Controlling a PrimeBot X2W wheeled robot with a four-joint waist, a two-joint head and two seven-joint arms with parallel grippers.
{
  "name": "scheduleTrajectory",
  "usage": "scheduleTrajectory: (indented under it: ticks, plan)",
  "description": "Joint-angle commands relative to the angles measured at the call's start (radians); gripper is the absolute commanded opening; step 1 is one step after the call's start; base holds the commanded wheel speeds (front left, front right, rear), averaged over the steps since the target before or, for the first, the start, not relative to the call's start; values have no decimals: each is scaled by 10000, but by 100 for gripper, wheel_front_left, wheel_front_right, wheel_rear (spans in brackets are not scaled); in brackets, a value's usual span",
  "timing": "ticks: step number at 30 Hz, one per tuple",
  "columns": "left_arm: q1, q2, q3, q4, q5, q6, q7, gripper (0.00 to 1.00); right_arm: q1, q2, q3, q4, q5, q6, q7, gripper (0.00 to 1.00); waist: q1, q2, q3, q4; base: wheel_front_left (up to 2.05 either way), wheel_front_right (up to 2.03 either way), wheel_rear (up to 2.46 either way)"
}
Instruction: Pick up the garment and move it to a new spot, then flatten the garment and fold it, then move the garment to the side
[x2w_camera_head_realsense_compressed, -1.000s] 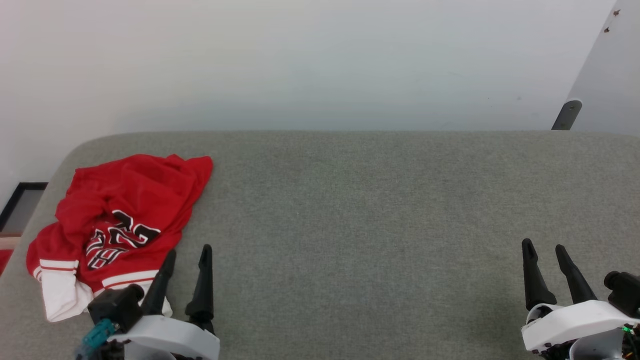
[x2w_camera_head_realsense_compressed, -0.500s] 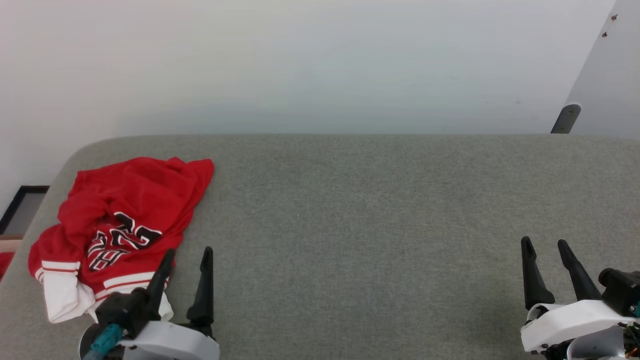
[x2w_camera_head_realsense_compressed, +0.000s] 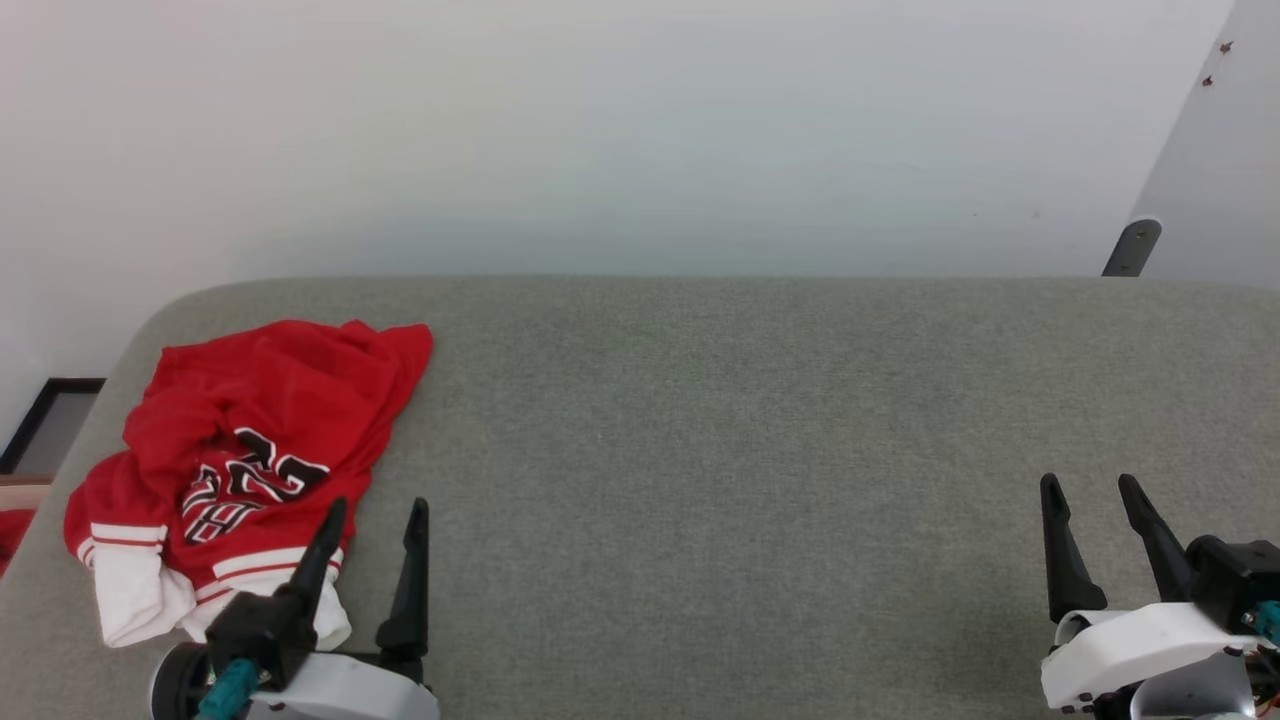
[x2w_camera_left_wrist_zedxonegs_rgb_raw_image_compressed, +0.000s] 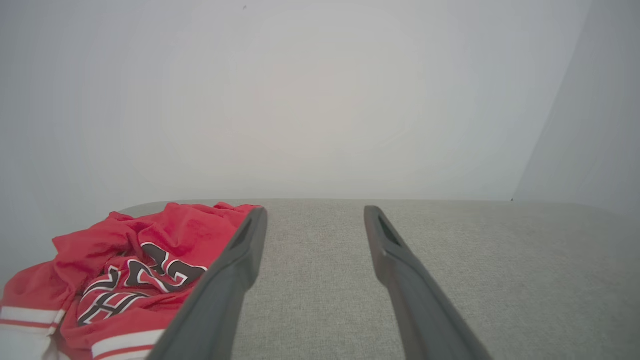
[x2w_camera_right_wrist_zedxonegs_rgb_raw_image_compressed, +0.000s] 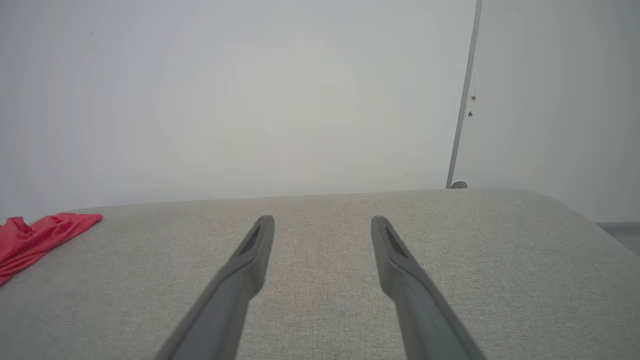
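The garment (x2w_camera_head_realsense_compressed: 262, 430), a red shirt with white striped trim and black lettering, lies crumpled at the left end of the grey padded surface (x2w_camera_head_realsense_compressed: 720, 450). It shows low on the left in the left wrist view as the garment (x2w_camera_left_wrist_zedxonegs_rgb_raw_image_compressed: 135, 255) and at the far left edge in the right wrist view as the garment (x2w_camera_right_wrist_zedxonegs_rgb_raw_image_compressed: 35, 237). My left gripper (x2w_camera_head_realsense_compressed: 377, 508) hovers open just right of the shirt's near edge, with nothing between its fingers (x2w_camera_left_wrist_zedxonegs_rgb_raw_image_compressed: 235, 270). Far off at the lower right, my right gripper (x2w_camera_head_realsense_compressed: 1088, 483) stands open and empty.
A pale wall (x2w_camera_head_realsense_compressed: 640, 140) backs the surface. The surface's rounded left corner (x2w_camera_head_realsense_compressed: 150, 310) drops off beside the shirt, with dark-edged grey floor below. A grey post (x2w_camera_head_realsense_compressed: 1130, 248) stands at the back right.
The whole head view has slid down slightly, so the camera moved. My left gripper sits a little lower in it; the shirt lies as before.
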Motion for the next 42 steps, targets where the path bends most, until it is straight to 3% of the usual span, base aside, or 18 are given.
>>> scheduleTrajectory:
  ticks: [1, 11, 31, 38, 42]
  plan:
    - [77, 12, 1, -28, 197, -62, -64, 100, 111, -51, 2, -57, -137, 7, -75, 100, -1, -1, -10, 15, 0, 0, 0]
    - [-159, 41, 125, 407, 426, -199, -218, 100, 146, -147, 128, -87, -599, 8, -107, 100, -1, -1, -158, 705, 0, 0, 0]
    - [-1015, 163, 279, 1274, 219, 133, -139, 100, -235, 3, 1130, 244, 41, 8, -56, 100, -1, -1, -542, 3823, 0, 0, 0]
    - [-1401, 86, 175, 1377, -22, 70, -24, 100, -272, -31, 1099, 271, 84, 8, 29, 100, -1, -1, -422, 4229, 0, 0, 0]
    - [-2037, 195, 28, 1328, -486, -172, 597, 100, -357, -117, 1113, 149, 138, 8, 175, 100, -1, -1, -172, 4211, 0, 0, 0]
